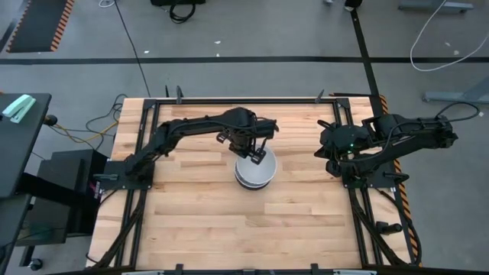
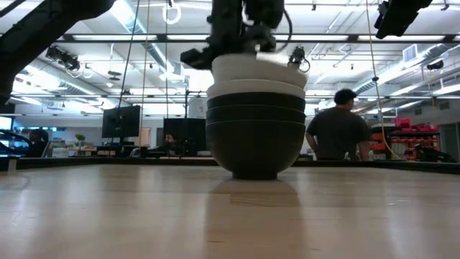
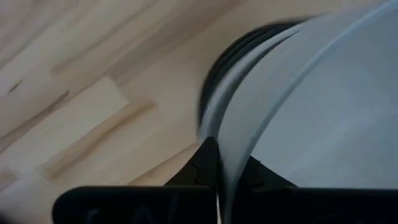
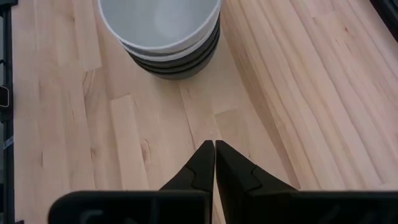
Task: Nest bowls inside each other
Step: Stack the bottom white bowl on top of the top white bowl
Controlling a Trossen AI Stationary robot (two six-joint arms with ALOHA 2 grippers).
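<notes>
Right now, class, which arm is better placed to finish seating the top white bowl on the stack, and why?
Left. The left gripper is shut on the top white bowl's rim, directly above the stack. The right gripper is shut, empty, back at the table's right side.

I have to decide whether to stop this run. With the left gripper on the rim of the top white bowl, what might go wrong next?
1. The left gripper pinches the top white bowl by its rim; lifting without opening may drag it off the stack.
2. A sideways pull might tip or slide the stack on the table.
The right gripper waits shut, well clear.
</notes>
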